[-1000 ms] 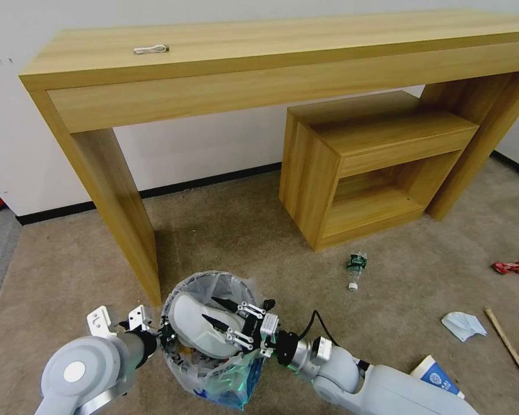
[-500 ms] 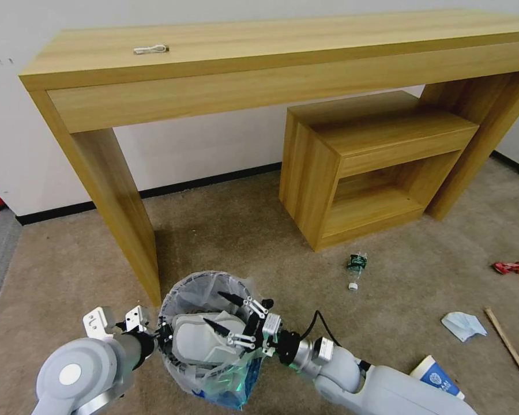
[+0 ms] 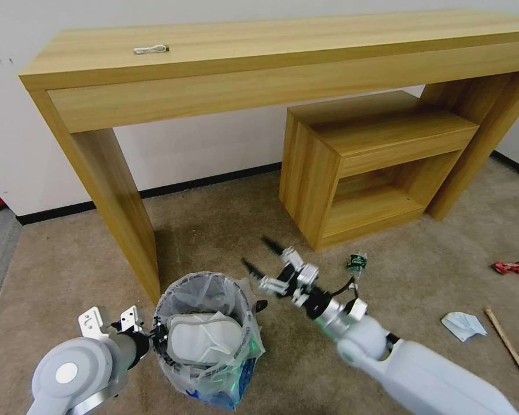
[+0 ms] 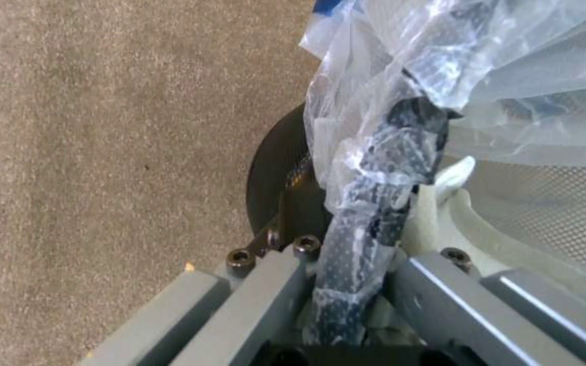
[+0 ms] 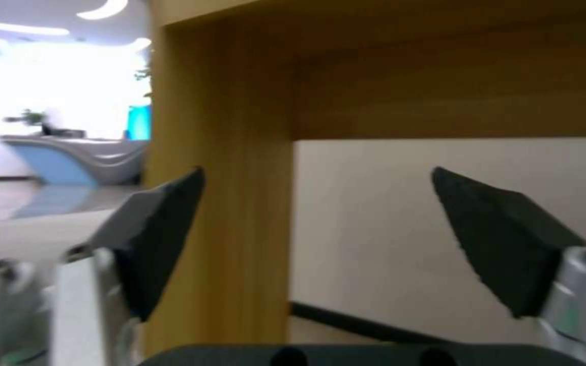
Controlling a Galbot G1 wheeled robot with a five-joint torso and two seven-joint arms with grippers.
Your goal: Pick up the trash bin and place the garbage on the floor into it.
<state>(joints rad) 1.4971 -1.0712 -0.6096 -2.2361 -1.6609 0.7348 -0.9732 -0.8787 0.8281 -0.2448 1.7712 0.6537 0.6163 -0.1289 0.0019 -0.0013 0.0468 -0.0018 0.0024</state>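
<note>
Slippers sit inside the trash bin (image 3: 205, 340), one white slipper (image 3: 205, 339) lying flat near the top of the liner. We hold the bin at its rim with the left gripper (image 3: 155, 337), jaws clamped on the wire edge and its crinkly bag, as the left wrist view shows. It stands or hangs just in front of the leg of the long wooden desk (image 3: 115, 202); we cannot tell whether it touches the floor (image 3: 225, 230). The right gripper (image 3: 263, 256) is up over the carpet beside the bin, jaws spread wide and carrying nothing.

Garbage is left on the carpet: a crushed bottle (image 3: 356, 265) near the low wooden shelf (image 3: 375, 167), a red wrapper (image 3: 513, 267), a tissue (image 3: 462, 324) and a wooden stick (image 3: 508, 346).

Our worry is the left grip: it bites thin wire through slick plastic, so the bag could slide and the bin tilt, spilling the top slipper. A right arm swing toward the bottle could clip the shelf
</note>
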